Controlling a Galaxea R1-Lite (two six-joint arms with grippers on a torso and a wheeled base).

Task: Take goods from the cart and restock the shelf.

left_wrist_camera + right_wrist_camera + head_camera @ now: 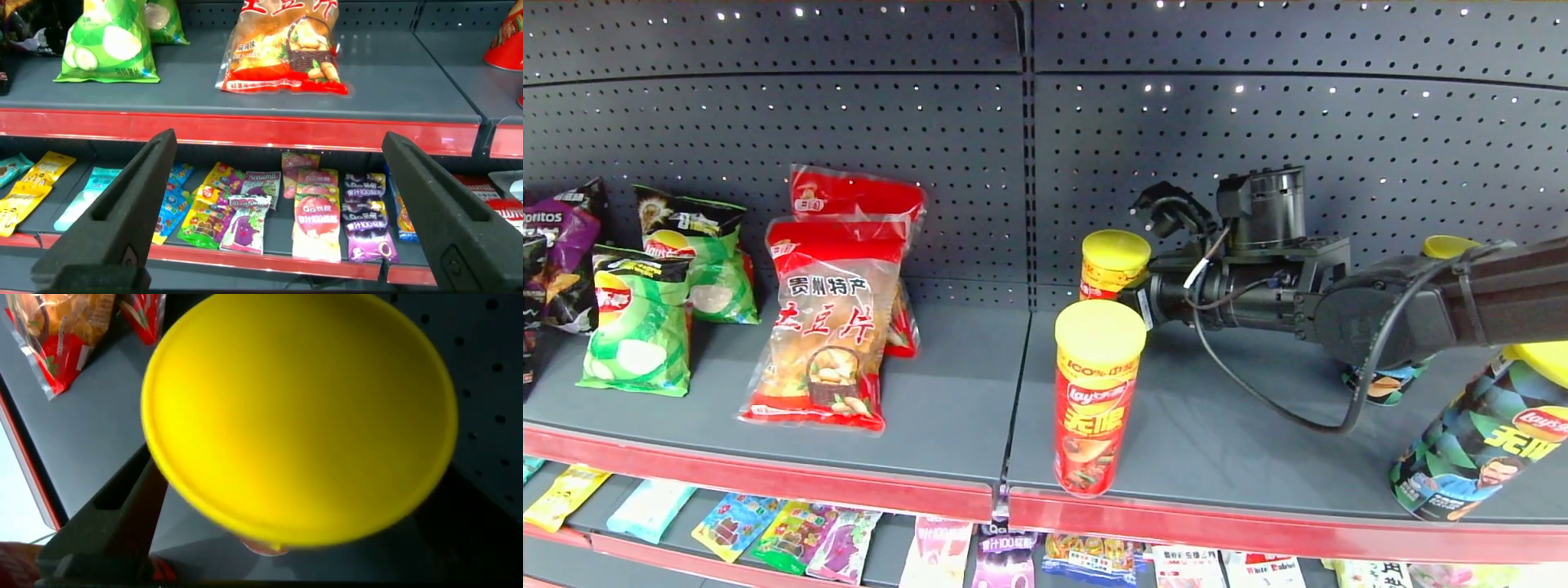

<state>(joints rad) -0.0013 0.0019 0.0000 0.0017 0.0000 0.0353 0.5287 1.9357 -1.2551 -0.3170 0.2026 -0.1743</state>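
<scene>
The right arm reaches in level from the right across the shelf. Its wrist lies horizontal, and a cable loops beneath it. The right gripper sits at the upper part of a can. The left gripper is held level, its fingers spread wide with nothing between them.

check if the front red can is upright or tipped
Upright: the front can stands on its base near the shelf edge, its yellow lid level on top.
</scene>
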